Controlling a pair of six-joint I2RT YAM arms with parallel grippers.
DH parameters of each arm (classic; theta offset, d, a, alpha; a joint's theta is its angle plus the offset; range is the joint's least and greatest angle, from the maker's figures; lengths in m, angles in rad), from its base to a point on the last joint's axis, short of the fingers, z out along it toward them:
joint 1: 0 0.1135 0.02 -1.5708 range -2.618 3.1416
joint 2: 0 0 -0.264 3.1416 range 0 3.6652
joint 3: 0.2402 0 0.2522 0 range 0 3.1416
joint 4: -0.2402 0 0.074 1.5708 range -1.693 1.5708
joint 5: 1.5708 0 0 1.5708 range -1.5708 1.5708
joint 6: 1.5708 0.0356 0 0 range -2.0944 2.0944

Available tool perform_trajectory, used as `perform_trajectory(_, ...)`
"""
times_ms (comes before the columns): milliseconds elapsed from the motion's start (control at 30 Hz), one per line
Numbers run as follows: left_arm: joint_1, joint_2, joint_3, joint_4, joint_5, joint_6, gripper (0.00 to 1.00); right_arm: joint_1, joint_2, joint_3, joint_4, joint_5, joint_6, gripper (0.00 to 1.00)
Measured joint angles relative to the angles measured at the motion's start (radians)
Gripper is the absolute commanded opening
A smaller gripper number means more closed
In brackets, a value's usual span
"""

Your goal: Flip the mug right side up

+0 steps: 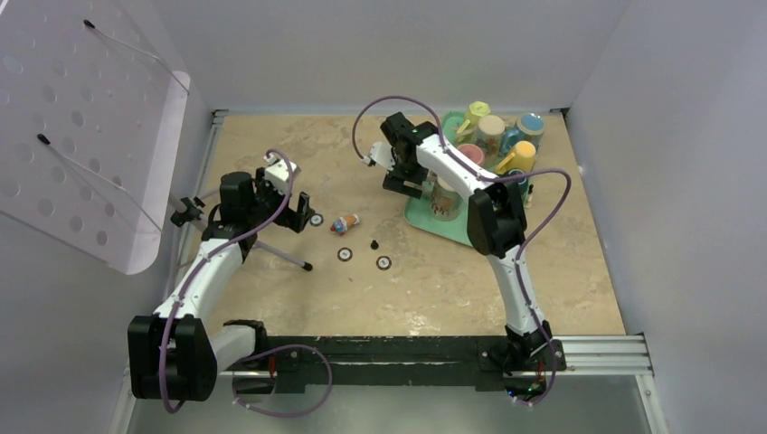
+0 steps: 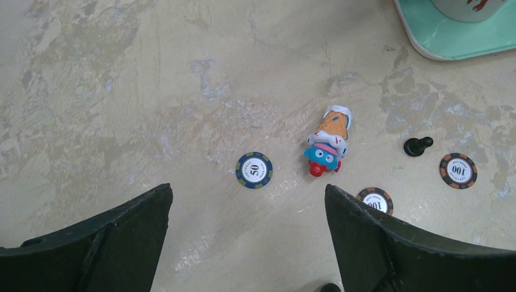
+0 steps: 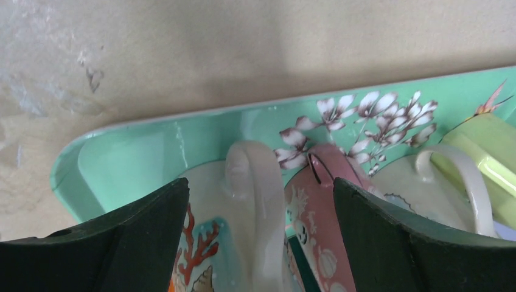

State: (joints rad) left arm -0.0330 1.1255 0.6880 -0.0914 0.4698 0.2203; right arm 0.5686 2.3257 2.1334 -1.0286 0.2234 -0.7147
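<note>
Nearest the right wrist lens, the right gripper presents both dark fingers spread wide: released, with no grasp that I can confirm. Between the fingers sits the white ceramic mug with red coral print, its pale loop handle in the gap. I cannot tell whether either finger touches the mug wall, nor whether the mouth faces up. The mug rests on the mint-green flower-printed tray, near a rounded corner, with a pink shell-printed cup just beside it.

On the top view, the tray lies at the far right of the beige marbled desk, and the right gripper hangs over its near end.

The left gripper is likewise spread to full width and holds nothing. It hovers above bare desk, with a blue poker chip marked 50 and a small cone-shaped toy figure lying beyond its fingertips. A black pawn lies farther right.
</note>
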Motion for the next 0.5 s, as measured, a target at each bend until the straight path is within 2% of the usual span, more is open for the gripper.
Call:
perform_trajectory(267,0.0,0.0,0.0,0.0,0.0,0.0,0.98,-0.015,-0.05,-0.045,-0.018,-0.026,0.0,0.79)
perform_trajectory(400,0.0,0.0,0.0,0.0,0.0,0.0,0.98,-0.02,-0.045,-0.047,-0.019,-0.032,0.006,0.77)
perform_trajectory(500,0.0,0.0,0.0,0.0,0.0,0.0,0.98,-0.027,-0.034,-0.047,-0.019,-0.032,0.007,0.63)
